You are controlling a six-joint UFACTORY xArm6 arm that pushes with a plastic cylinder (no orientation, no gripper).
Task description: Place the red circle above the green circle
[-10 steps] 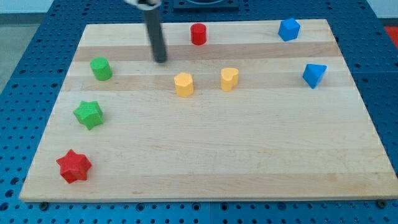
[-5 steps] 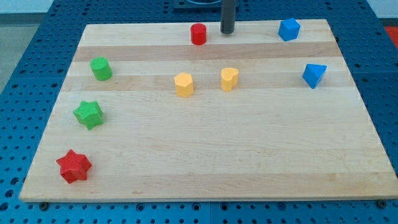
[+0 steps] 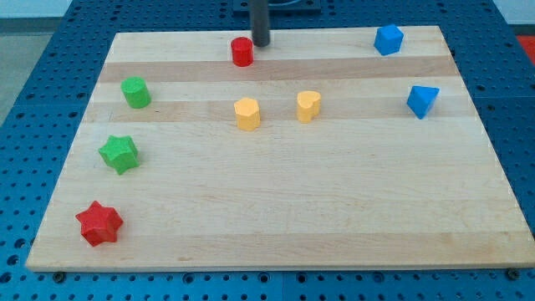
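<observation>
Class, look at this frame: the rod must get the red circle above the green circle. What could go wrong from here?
1. My tip sits at the upper right of the red circle block, so a leftward push may send it down-left or let it slip off.
2. The wooden board's top edge is close; the block could slide off.
3. Overshooting may knock the green circle block.

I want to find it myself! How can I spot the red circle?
Look along the wooden board's top edge, a bit left of the middle. The red circle sits there, just left of my tip. It's a small round block; the red star is down in the bottom-left corner.
</observation>
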